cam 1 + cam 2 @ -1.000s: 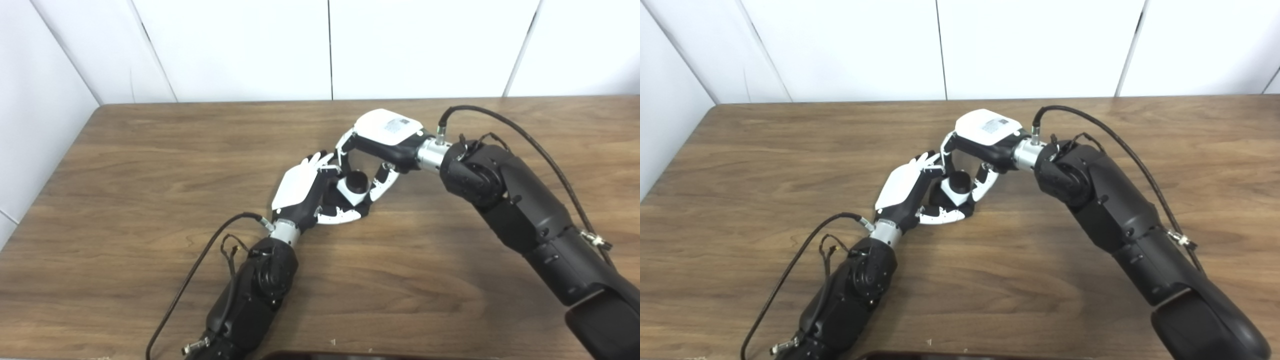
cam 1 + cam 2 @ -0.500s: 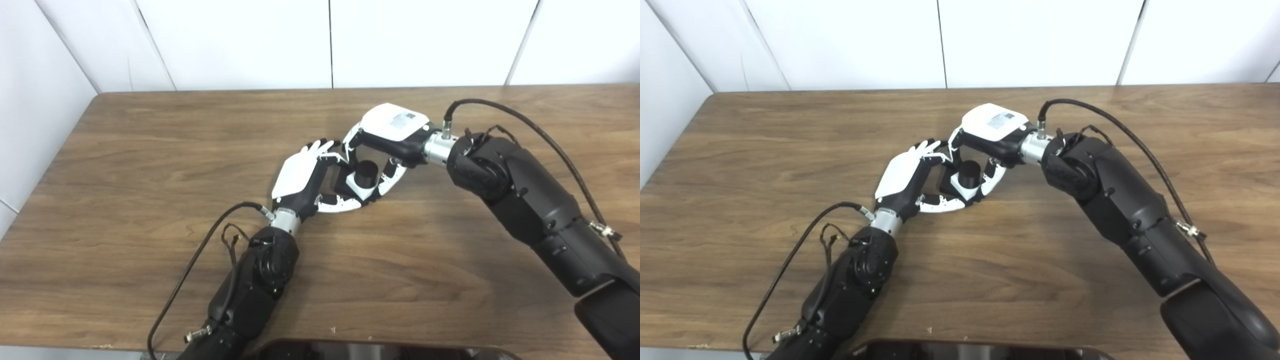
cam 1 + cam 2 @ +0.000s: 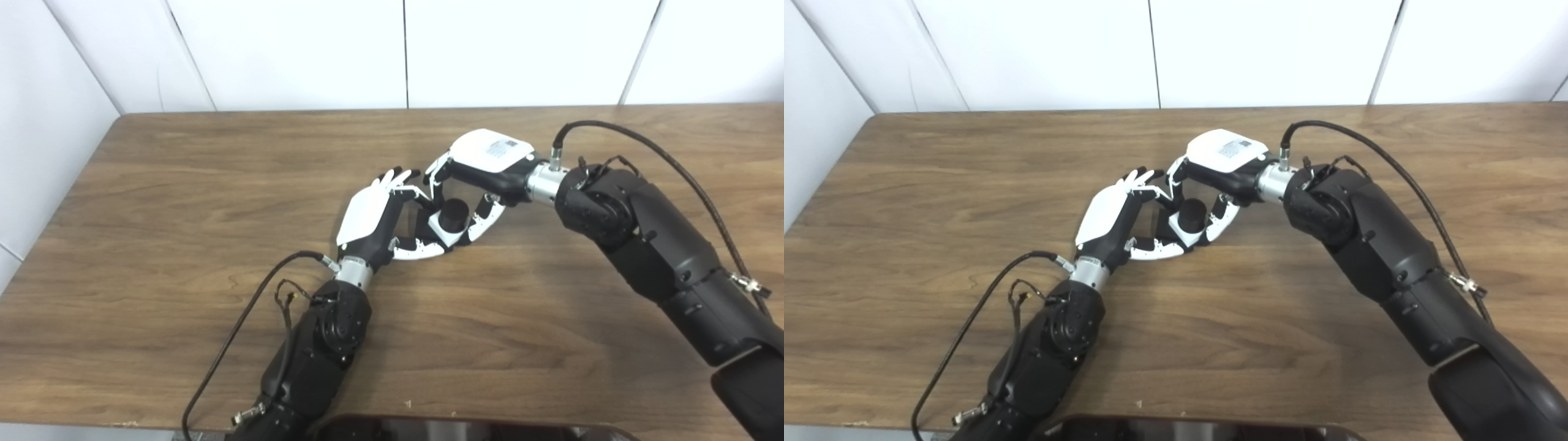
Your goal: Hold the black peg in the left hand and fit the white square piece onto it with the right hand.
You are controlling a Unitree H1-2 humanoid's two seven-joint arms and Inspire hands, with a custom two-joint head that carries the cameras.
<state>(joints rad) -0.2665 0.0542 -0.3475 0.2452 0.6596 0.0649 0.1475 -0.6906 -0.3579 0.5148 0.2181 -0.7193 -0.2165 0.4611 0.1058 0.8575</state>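
- My left hand (image 3: 370,214) sits near the middle of the wooden worktop (image 3: 184,202), back plate up and tilted, its arm entering from the lower left.
- The fingers (image 3: 392,179) of my left hand reach up and to the right; the thumb (image 3: 419,249) lies low along the worktop below the parts.
- The black peg (image 3: 454,213) stands upright as a short dark cylinder, between my two hands.
- The white square piece (image 3: 440,226) sits around the base of the black peg, the peg rising out of its top face.
- My left hand cradles the pair from the left and from below. I cannot tell whether it truly clamps the black peg or only rests against it.
- My right hand (image 3: 490,160) comes in from the right, palm down, arched over the black peg.
- The fingers (image 3: 436,173) of my right hand curl down on the far side of the parts and its thumb (image 3: 484,215) on the near right side, half open about the white square piece.
- A black cable (image 3: 649,150) loops from the right wrist over the forearm; another cable (image 3: 245,331) trails from the left wrist toward the near edge.
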